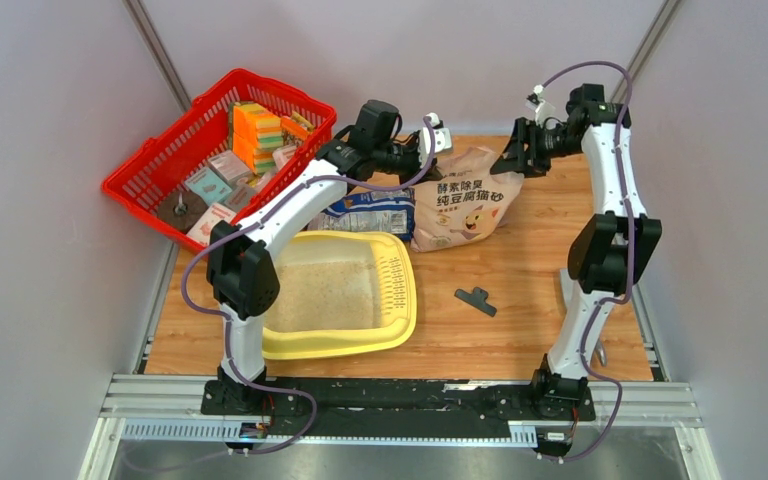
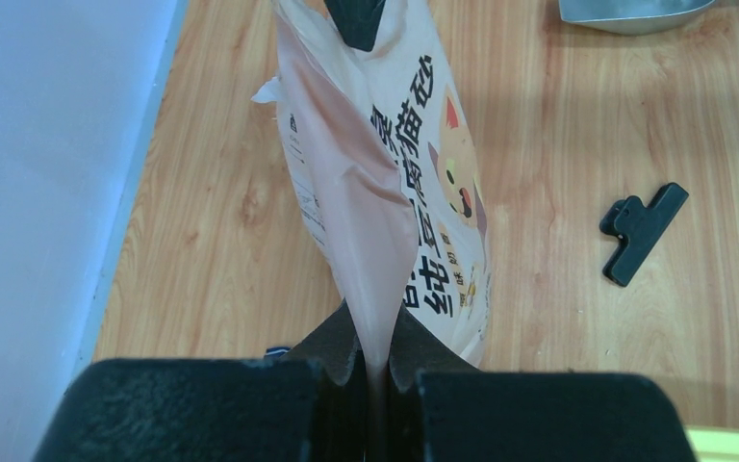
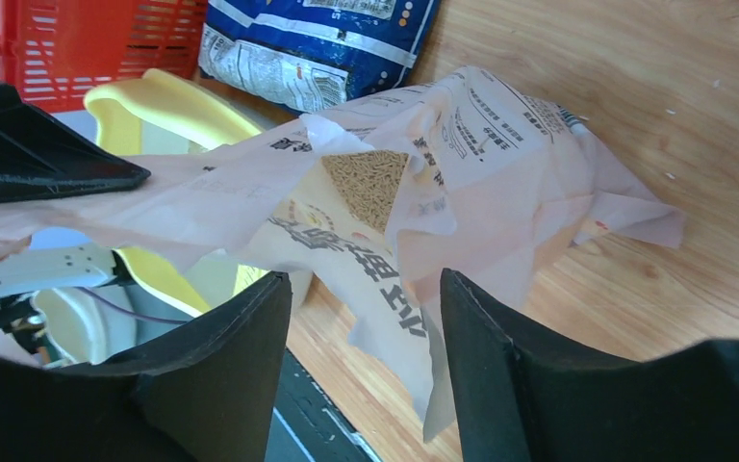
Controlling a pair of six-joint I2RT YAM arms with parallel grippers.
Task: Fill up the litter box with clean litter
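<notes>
The pale-yellow litter box (image 1: 400,318) lies at the near left and holds a layer of beige litter (image 1: 325,290). The tan litter bag (image 1: 465,200) with dark lettering stands behind it. My left gripper (image 1: 428,148) is shut on the bag's top edge; the paper is pinched between its fingers (image 2: 346,361) in the left wrist view. My right gripper (image 1: 513,158) is open at the bag's top right corner. In the right wrist view a flap of the bag (image 3: 414,318) hangs between its spread fingers (image 3: 241,356). Brown granules (image 3: 370,183) show inside the bag.
A blue-and-white printed bag (image 1: 370,212) lies between the tan bag and the red mesh basket (image 1: 160,165) of sponges and packets at the far left. A black clip (image 1: 475,300) lies on the wood right of the litter box. A grey metal object (image 2: 635,12) sits at the near right.
</notes>
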